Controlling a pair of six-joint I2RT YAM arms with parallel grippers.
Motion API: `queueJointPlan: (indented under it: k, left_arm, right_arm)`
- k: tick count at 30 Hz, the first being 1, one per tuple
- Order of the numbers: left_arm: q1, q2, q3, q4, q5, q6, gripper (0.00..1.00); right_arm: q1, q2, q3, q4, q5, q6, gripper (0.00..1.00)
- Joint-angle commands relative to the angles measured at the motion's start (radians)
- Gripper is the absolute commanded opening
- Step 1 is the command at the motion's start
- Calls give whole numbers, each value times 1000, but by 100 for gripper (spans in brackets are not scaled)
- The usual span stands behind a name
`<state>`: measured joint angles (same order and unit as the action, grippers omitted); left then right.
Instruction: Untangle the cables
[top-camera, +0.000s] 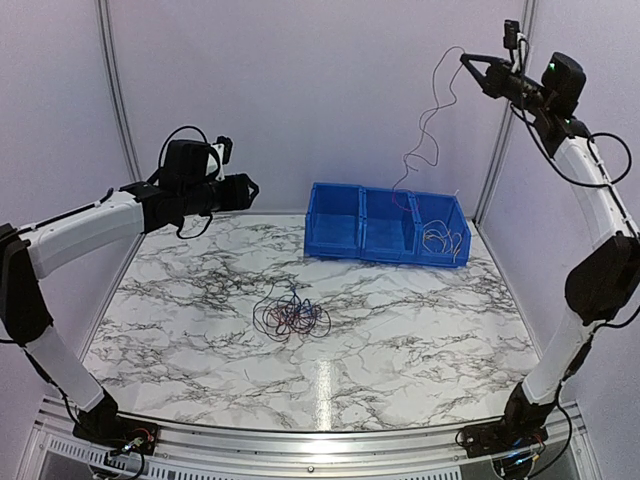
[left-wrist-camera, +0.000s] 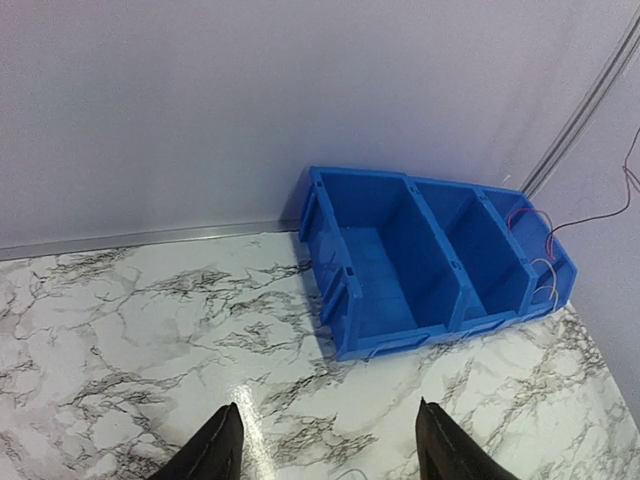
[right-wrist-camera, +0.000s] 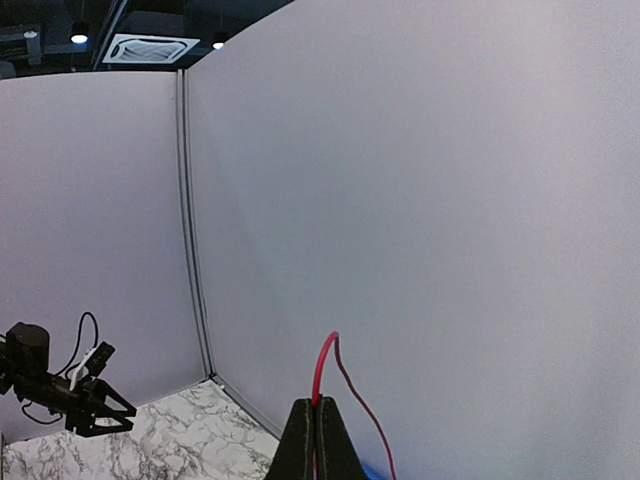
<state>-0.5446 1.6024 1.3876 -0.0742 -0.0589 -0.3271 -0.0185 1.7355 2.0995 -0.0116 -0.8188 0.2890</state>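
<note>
Your marble table (top-camera: 420, 340) carries a three-compartment blue bin (top-camera: 385, 225) at the back. Your left hand (left-wrist-camera: 330, 450) hovers with fingers spread, holding nothing. Your right hand (top-camera: 468, 60) — raised high — pinches a red cable (right-wrist-camera: 322, 365) that trails down to the bin. The tangled cables (top-camera: 290, 315) lie mid-table.

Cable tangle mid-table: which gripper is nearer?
Left. The left gripper hovers above and back-left of the tangle. The right gripper is high above the blue bin's right end, fingers shut on a red cable, much farther off.
</note>
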Motion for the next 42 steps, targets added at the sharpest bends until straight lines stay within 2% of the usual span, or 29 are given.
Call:
queueJointPlan:
  k: [1,13,20,25,34,42]
  left_arm:
    - [8,22,-26,-81,-69,109,62]
    - [10,-25,-154,-8,-93,156,64]
    - [11,-33,-175,1,-99,176,64]
    - [10,-26,-177,2,-93,178,64]
    - [15,-28,-177,2,-80,181,65]
    - [15,-16,-177,2,-59,168,65]
  right_arm:
    - [66,35,43,-43,60,-81,0]
    - [74,187,-33,-48,155,-190,0]
    - [75,307,-44,-72,137,-202,0]
    - [98,281,-22,-73,110,-174,0]
    - [173,132,-31,-80,89,-157,0]
    - [193,142,108,-84,115,-167,0]
